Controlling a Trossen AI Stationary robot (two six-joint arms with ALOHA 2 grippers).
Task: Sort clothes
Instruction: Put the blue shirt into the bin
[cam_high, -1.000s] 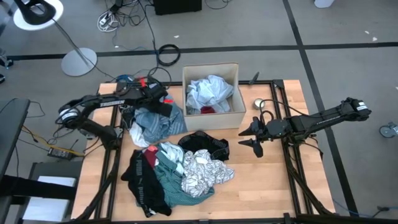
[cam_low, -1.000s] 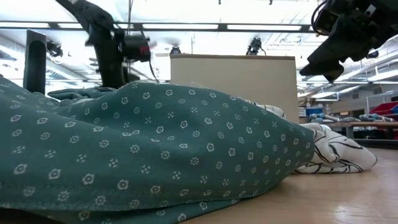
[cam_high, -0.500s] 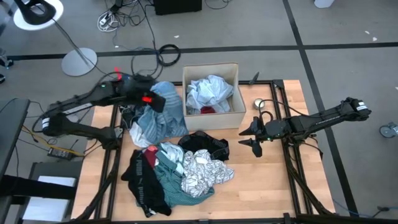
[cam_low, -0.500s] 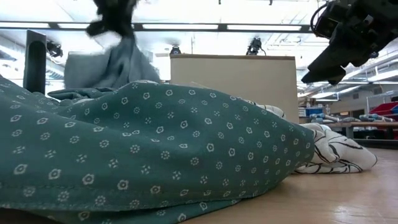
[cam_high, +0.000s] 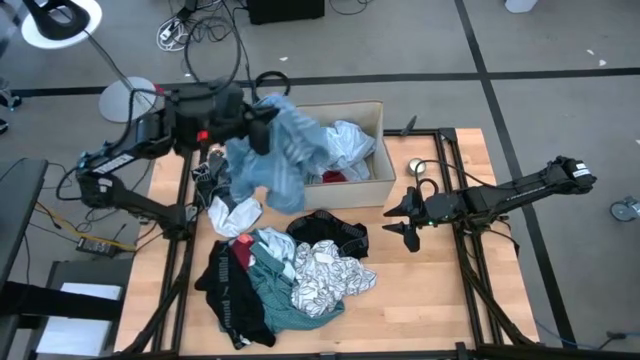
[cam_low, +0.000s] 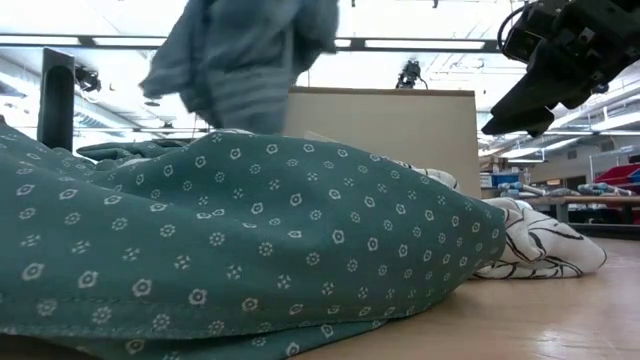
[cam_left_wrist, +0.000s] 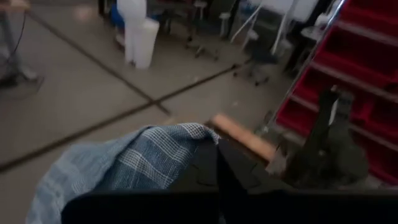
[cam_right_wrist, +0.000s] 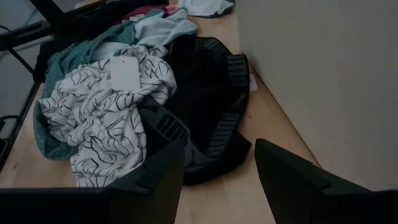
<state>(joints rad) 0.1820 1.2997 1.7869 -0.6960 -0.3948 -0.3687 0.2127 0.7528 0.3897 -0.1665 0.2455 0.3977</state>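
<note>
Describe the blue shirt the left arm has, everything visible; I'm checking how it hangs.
The light blue shirt is soft, faintly checked fabric, bunched in the shut left gripper. It hangs crumpled above the table, draping over the cardboard box's left edge. In the low view it dangles clear of the teal shirt.

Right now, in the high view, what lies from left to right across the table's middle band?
Left gripper holding blue shirt → box → tin → right gripper.

light blue shirt (cam_high: 275, 150) lifted, draping | other clothes (cam_high: 290, 270) heaped on table
</note>
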